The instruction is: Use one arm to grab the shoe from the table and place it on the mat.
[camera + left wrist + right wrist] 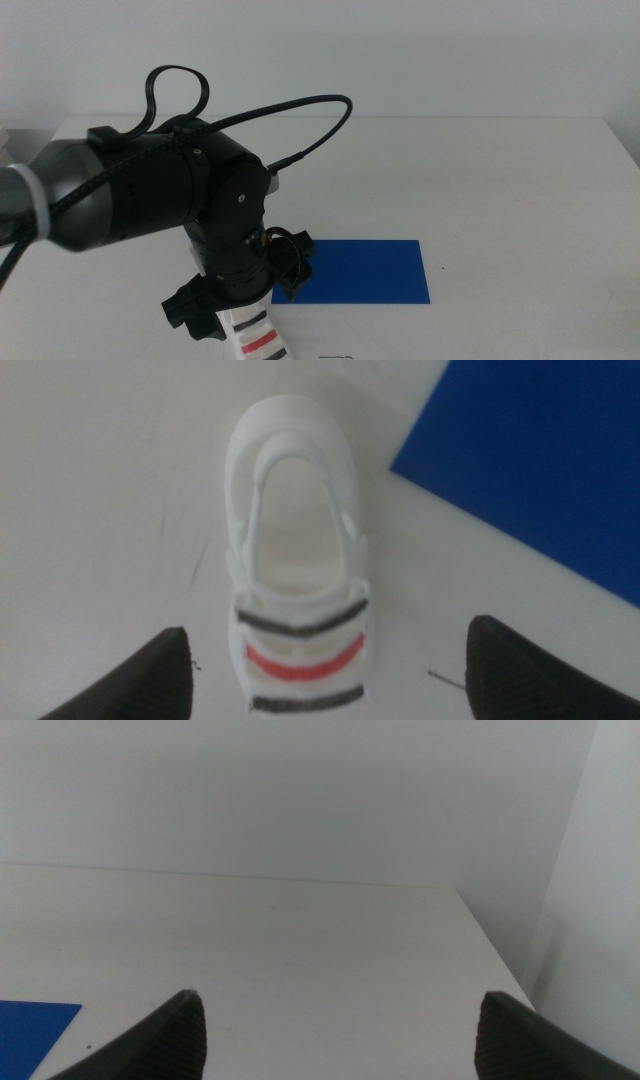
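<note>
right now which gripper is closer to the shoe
Left. The left gripper hangs directly over the shoe, jaws open on either side of it. The right gripper waits away from it, open over bare table.

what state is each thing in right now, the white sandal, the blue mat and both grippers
small white thick-soled sandal: flat on the white table, beside the mat, not gripped
thin deep-blue rectangular mat: flat on the table, nothing on its visible part
left gripper: open, jaws either side of the sandal's strapped end, not touching it
right gripper: open, holding nothing, waiting over bare table
</note>
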You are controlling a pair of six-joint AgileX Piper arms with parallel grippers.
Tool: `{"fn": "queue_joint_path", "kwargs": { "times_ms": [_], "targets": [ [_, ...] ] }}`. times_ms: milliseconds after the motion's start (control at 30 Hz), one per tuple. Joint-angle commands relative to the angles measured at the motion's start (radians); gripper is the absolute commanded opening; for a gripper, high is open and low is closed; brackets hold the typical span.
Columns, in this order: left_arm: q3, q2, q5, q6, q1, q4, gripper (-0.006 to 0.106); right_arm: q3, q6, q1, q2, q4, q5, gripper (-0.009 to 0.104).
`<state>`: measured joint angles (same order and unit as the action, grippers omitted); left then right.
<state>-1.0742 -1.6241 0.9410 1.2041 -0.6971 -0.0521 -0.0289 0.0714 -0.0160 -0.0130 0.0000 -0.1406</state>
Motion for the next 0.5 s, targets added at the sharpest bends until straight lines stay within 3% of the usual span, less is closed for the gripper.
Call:
{"fn": "queue_joint_path", "kwargs": {
  "times_ms": [0,133,467],
  "targets": [
    [-0.029,0.018,-0.027,-0.025,0.026,0.043,0.093,0.019,0.005,0.002,-0.019,-0.009,0.076,0.094],
    [-0.029,-0.025,-0.040,-0.147,0.078,0.110,0.093,0.019,0.005,0.002,-0.019,-0.009,0.076,0.094],
    [-0.029,-0.128,-0.077,-0.200,0.083,0.118,0.093,0.019,0.005,0.002,-0.019,-0.009,0.076,0.094]
  ]
}}
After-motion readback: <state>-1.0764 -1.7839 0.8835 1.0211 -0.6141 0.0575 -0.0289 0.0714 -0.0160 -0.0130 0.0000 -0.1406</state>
